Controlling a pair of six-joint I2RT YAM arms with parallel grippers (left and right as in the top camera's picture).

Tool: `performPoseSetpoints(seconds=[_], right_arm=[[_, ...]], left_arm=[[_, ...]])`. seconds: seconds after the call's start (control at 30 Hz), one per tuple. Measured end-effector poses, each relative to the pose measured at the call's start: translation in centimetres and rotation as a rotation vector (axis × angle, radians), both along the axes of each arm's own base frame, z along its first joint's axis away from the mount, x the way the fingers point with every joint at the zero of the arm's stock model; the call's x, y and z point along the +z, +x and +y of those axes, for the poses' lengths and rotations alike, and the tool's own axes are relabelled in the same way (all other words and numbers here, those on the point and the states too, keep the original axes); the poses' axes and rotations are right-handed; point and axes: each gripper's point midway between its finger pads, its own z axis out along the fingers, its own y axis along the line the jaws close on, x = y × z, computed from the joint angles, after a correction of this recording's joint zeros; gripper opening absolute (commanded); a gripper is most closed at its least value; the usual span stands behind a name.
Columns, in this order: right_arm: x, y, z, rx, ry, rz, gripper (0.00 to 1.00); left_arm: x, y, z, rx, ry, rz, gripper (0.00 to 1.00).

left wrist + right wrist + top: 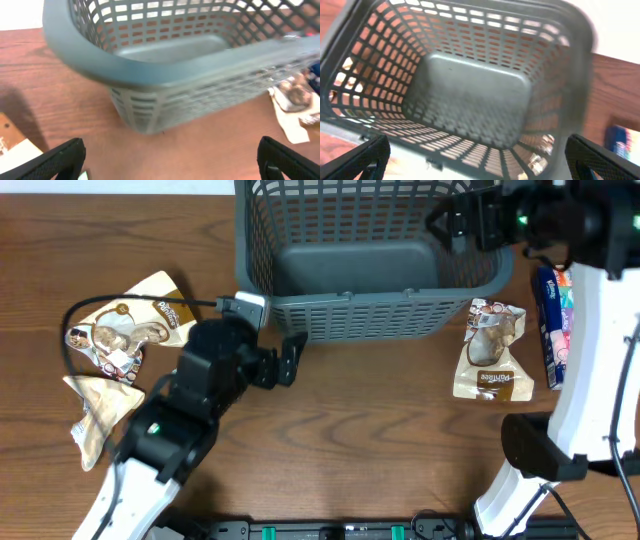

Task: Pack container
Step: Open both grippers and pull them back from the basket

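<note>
The grey-blue slotted container point(370, 315) stands at the back middle of the table with nothing inside; its inside shows in the right wrist view point(470, 85) and its near corner in the left wrist view point(150, 65). My left gripper point(285, 360) is open and empty, just in front of the container's front left corner; its fingers show in the left wrist view point(172, 162). My right gripper point(447, 222) is open and empty above the container's right rim; its fingers show in the right wrist view point(480, 160). Tan snack packets point(130, 325) lie at the left; another packet point(490, 350) lies to the container's right.
A crumpled tan packet point(100, 410) lies at the front left. A blue packet point(553, 320) lies at the far right beside the right arm's white column point(590, 390). A black cable point(120, 305) loops over the left packets.
</note>
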Motion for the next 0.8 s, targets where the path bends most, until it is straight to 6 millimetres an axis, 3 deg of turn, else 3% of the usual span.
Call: performPoseSetpoints(seconds=[0.1,0.27,0.47,0.6,0.8], right_arm=[[1.5,-1.3,-2.1,-0.092,-0.036,-0.031,0.99],[4.0,-4.2,-8.2,-0.317,-0.110,-0.087,0.99],[5.3,-6.5,-16.5,-0.609,-0.151,-0.114,0.99],[2.5,-6.1,-19.5,-0.668,-0.140,-0.016,0.99],[-7.0,-3.2,-20.1,-0.555,-0.109,0.247,0.99]], left_arm=[[2.5,-1.9,1.1,0.009,-0.002,-0.027,0.99],[6.1,-4.4,5.2,0.136,0.025,-0.122,0.99],[6.9,-6.7,9.7,0.293,0.096,-0.167,0.99],[6.6,-7.2,10.9,0.337,0.130,-0.162,0.99],[6.1,-7.4,11.6,0.363,0.163,-0.145,0.99]])
